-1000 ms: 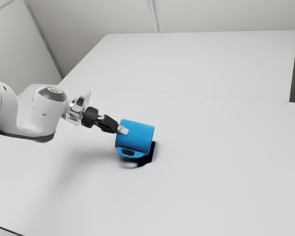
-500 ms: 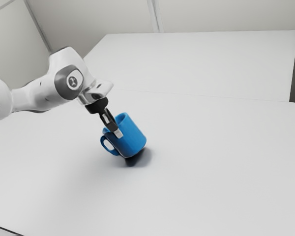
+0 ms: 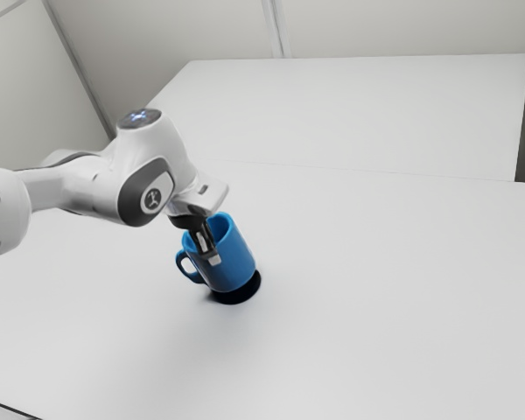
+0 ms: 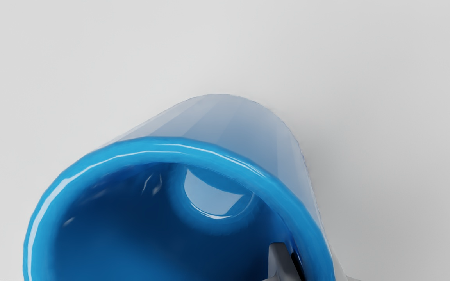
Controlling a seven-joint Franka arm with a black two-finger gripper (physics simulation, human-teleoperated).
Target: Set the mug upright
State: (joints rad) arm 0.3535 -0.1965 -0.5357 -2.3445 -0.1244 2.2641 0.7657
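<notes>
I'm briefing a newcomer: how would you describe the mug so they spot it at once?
At the white table, follow the arm from the exterior view's left to its black gripper. The mug is there, tilted, gripped by its wall; its blue colour and looped handle set it apart.

The exterior view's left edge cuts off the arm (image 3: 66,188), and the mug (image 3: 234,262) hides part of the claw (image 3: 212,254). The wrist view's bottom edge crops the mug's rim and the finger (image 4: 279,259) inside it. Whether the mug's base touches the tabletop (image 3: 376,306) is unclear.
</notes>
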